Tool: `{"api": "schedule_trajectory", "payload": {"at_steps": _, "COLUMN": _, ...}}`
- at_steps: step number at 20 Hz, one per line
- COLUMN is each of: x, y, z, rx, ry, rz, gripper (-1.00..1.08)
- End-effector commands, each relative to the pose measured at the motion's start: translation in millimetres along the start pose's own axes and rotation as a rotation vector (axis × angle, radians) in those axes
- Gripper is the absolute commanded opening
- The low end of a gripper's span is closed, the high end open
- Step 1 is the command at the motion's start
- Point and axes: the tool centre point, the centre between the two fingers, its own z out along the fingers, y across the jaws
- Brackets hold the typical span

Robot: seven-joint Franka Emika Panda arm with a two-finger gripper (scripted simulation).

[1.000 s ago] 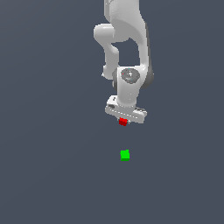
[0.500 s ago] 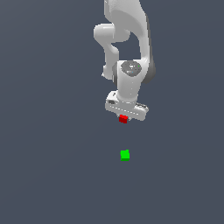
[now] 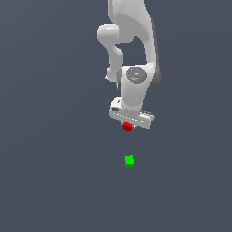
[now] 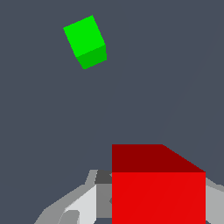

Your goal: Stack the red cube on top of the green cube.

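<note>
In the exterior view a glossy white robot arm [image 3: 133,59] comes down from the top centre of the frame over a plain dark slate-grey tabletop [image 3: 50,181]. Its white gripper [image 3: 128,126] sits a little above the middle of the frame, and the jaws are clamped on a small solid red cube [image 3: 128,127], which shows just under the gripper body. A small bright green cube [image 3: 129,160] lies on the tabletop below the red cube in the frame, almost straight beneath it and clearly apart from it, with bare grey surface between the two.

In the wrist view the red cube [image 4: 158,188] fills the lower right of the frame, with grey-white finger parts [image 4: 83,203] visible on either side of it. The green cube [image 4: 86,41] appears in the upper left of that frame, turned at an angle to the red cube's edges and well apart from it.
</note>
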Motion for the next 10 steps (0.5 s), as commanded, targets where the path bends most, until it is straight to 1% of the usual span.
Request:
{"api": "schedule_trajectory", "payload": {"at_steps": 1, "x": 8.4, "y": -3.2, "z": 2.9, "rx": 0.0, "ry": 0.0, "rz": 0.0, "gripper": -1.0}}
{"api": "schedule_trajectory", "payload": {"at_steps": 10, "x": 52.3, "y": -20.1, "z": 19.1, "rx": 0.0, "ry": 0.0, "rz": 0.0, "gripper": -1.0}}
